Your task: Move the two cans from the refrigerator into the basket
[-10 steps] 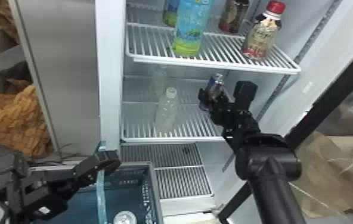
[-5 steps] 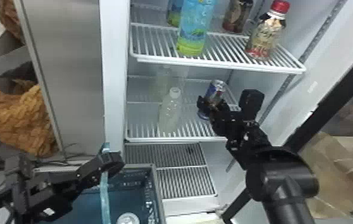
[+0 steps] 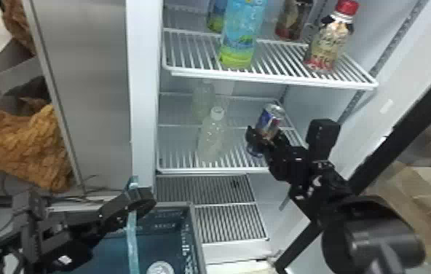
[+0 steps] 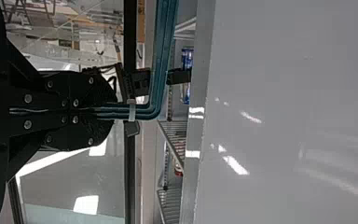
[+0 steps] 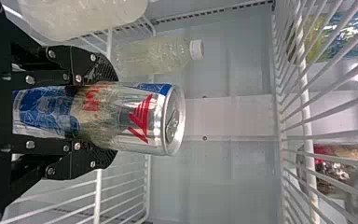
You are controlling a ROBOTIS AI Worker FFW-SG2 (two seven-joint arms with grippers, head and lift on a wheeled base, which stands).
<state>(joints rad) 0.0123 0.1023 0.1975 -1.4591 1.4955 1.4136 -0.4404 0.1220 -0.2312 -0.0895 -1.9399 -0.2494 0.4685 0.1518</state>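
Observation:
In the head view my right gripper point(image 3: 267, 136) is at the fridge's middle shelf point(image 3: 240, 170), shut on a blue and silver can point(image 3: 273, 113). The right wrist view has this can point(image 5: 135, 116) clasped between both fingers of my right gripper point(image 5: 114, 115), its lid beyond the tips. Whether its base touches the shelf, I cannot tell. My left gripper point(image 3: 137, 199) is shut on the teal handle point(image 3: 132, 233) of the basket point(image 3: 193, 226); in the left wrist view my left gripper point(image 4: 114, 112) grips that handle point(image 4: 161, 60). Inside the basket shows another can's round silver lid point(image 3: 160, 268).
Two clear bottles point(image 3: 213, 136) stand left of the held can. Above, the upper shelf point(image 3: 280, 78) carries a blue-green bottle point(image 3: 242, 32), a red-capped bottle point(image 3: 329, 40) and others. A grey fridge wall point(image 3: 91, 91) rises left, and a dark door frame point(image 3: 367, 164) stands right.
My right gripper and the can have come a little toward the fridge's front, with the right forearm drawn back and to the right. The left gripper stays on the handle. The head view has shifted slightly.

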